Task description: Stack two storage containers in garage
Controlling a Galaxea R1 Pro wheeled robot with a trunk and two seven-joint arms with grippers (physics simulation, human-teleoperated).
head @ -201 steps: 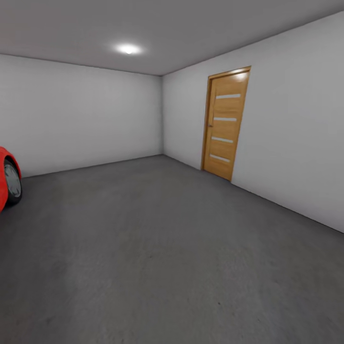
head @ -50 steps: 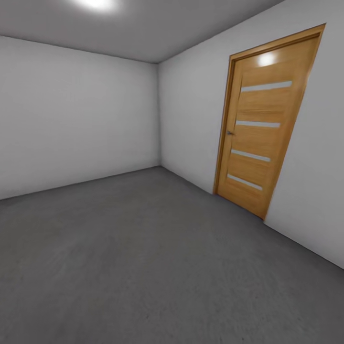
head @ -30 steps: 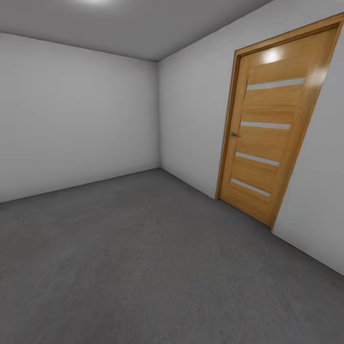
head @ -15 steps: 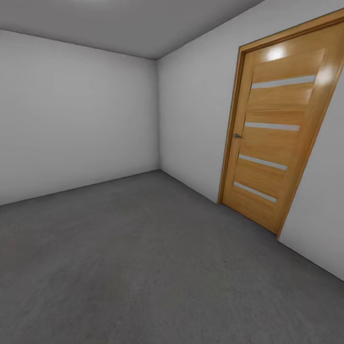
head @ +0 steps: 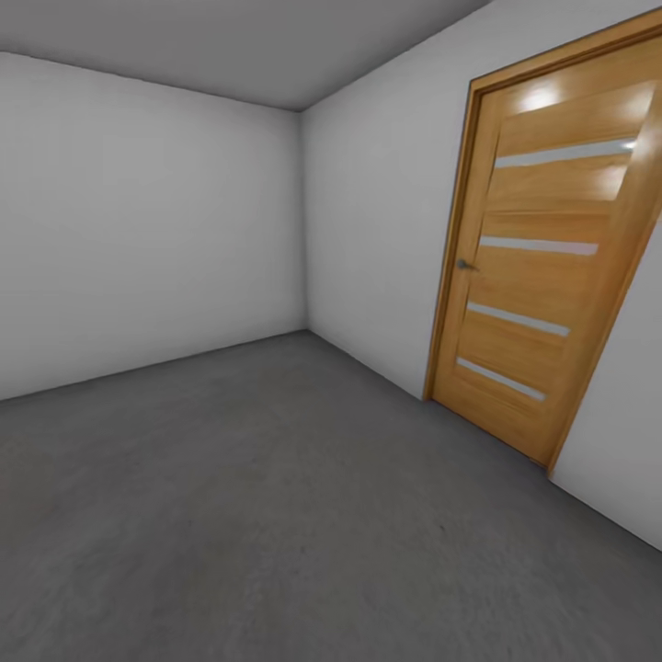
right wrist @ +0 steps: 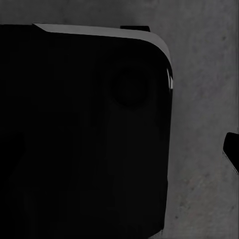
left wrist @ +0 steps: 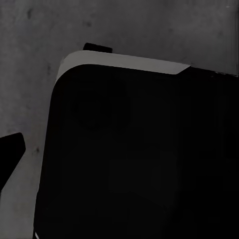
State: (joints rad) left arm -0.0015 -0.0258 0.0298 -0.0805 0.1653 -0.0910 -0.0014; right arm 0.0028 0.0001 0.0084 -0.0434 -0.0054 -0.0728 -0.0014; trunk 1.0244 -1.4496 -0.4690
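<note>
Two storage containers are what this job is about, and from what I can see right now the robot is rolling through the garage with nothing orange-red in front of it. Head camera has the floor (head: 276,515), dark grey speckled concrete, running out to pale grey walls (head: 147,221), with a wooden door (head: 542,276) with light horizontal strips at about 2 o'clock, shut, handle on its far edge.

Both wrist cameras look down at the same concrete past a big black body panel (left wrist: 139,159), (right wrist: 84,134). Can't tell whether either claw is apart or together.

My guess on handling: thin-walled shallow bins should be light but a bit flexy, so pinch a long wall near its middle and keep it level.
</note>
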